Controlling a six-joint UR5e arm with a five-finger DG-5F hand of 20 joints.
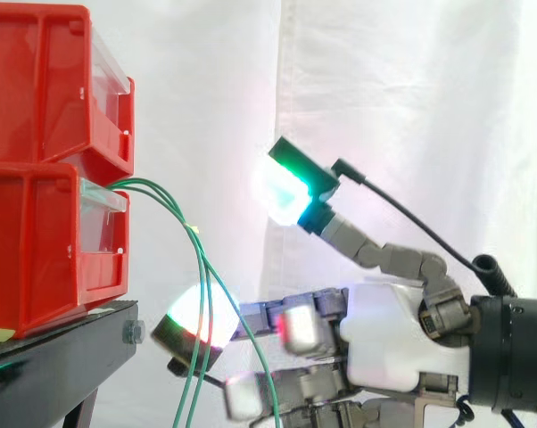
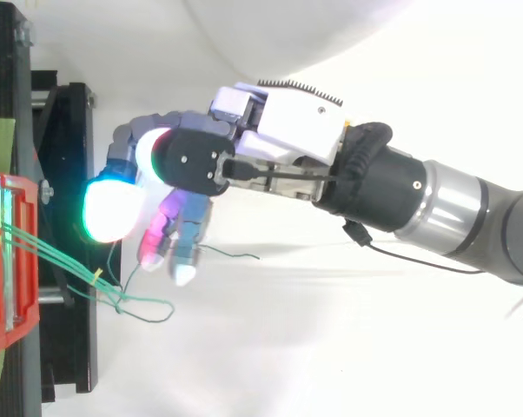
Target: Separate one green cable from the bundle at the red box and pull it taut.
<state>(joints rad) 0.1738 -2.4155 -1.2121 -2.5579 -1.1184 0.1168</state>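
Green cables [image 1: 200, 252] hang from 2 red bins [image 1: 45, 241] on a black stand [image 1: 63, 348], ahead of the white-and-grey hand [image 1: 389, 334]; white curtain [image 1: 411, 107] behind it.

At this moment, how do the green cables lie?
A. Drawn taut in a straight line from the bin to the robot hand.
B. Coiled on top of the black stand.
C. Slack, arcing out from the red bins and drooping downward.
C: in the side view the green cables curve out from the red bins and hang down in loose bends by the robot hand, none drawn straight.
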